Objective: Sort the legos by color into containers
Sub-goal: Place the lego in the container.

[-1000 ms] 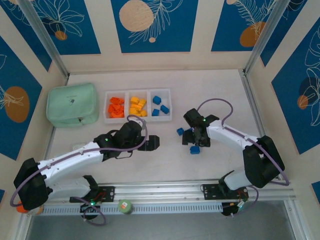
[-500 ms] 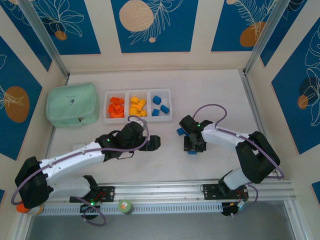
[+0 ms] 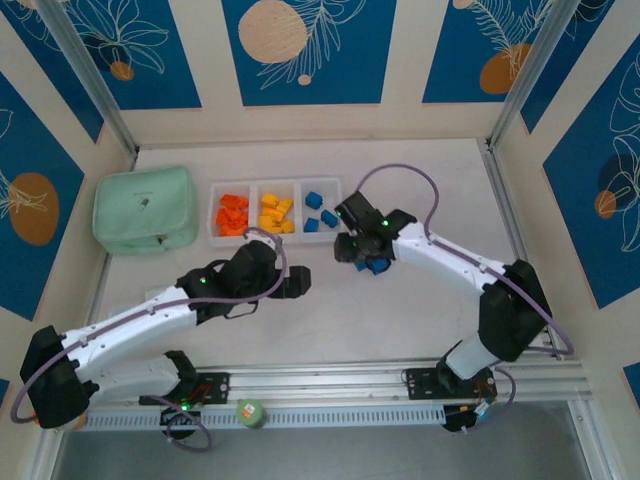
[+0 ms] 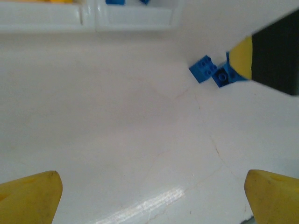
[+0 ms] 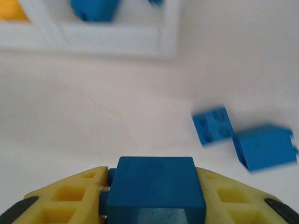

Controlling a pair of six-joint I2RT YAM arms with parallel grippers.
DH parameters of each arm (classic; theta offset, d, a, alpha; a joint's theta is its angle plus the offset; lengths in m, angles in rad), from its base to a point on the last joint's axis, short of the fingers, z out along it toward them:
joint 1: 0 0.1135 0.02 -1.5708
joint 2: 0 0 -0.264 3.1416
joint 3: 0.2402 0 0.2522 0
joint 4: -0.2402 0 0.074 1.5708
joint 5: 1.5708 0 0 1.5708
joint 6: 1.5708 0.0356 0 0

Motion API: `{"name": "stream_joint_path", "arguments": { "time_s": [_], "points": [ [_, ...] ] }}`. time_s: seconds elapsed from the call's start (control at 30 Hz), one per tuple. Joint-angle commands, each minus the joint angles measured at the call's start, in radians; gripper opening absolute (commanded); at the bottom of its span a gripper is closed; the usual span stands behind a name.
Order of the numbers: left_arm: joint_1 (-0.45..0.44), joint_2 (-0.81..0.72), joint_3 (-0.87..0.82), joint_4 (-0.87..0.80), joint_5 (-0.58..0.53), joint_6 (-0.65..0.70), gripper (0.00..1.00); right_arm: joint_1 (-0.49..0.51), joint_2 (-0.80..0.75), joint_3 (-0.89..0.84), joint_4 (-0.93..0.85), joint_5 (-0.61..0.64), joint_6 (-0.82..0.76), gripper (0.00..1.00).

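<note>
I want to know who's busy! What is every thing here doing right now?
left gripper: open, empty.
right gripper: shut on a blue brick.
held blue brick: clamped between the fingers.
loose blue bricks: lying on the table, unsorted.
tray: orange, yellow and blue bricks, one colour per compartment.
green pouch: lying left of the tray, looks closed.

Left tool (image 4: 152, 200): yellow fingertips (image 4: 32, 198) wide apart at lower corners. White worktop (image 4: 117, 116) between. Blue lego (image 4: 203, 69) upper right, touching second blue lego (image 4: 223, 78); latter partly covered by right tool's finger (image 4: 242, 58), yellow-tipped, black behind. Tray (image 4: 131, 21) wall along top edge.
</note>
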Motion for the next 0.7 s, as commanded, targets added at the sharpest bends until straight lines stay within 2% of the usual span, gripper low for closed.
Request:
{"name": "stream_joint_path", "arguments": {
  "time_s": [0.0, 0.2, 0.3, 0.33, 0.4, 0.43, 0.53, 0.67],
  "points": [
    [0.052, -0.019, 0.047, -0.057, -0.012, 0.049, 0.99, 0.001, 0.119, 0.135, 0.05, 0.023, -0.082, 0.29],
    [0.193, -0.01, 0.065, -0.058, 0.067, 0.08, 0.99, -0.051, 0.385, 0.43, 0.069, 0.022, -0.148, 0.3],
    [0.22, -0.001, 0.077, -0.052, 0.068, 0.098, 0.99, -0.078, 0.504, 0.555, 0.057, 0.017, -0.158, 0.33],
    [0.224, 0.003, 0.081, -0.05, 0.07, 0.103, 0.99, -0.084, 0.538, 0.592, 0.048, 0.028, -0.162, 0.34],
    [0.237, 0.019, 0.09, -0.052, 0.079, 0.111, 0.99, -0.097, 0.6, 0.671, 0.021, 0.035, -0.176, 0.45],
    [0.24, 0.026, 0.093, -0.054, 0.083, 0.113, 0.99, -0.101, 0.618, 0.695, 0.014, 0.03, -0.182, 0.49],
    [0.244, 0.043, 0.103, -0.059, 0.088, 0.115, 0.99, -0.11, 0.622, 0.728, 0.001, 0.019, -0.186, 0.55],
    [0.244, 0.037, 0.101, -0.053, 0.101, 0.113, 0.99, -0.105, 0.523, 0.646, 0.045, -0.011, -0.196, 0.64]
  ]
}}
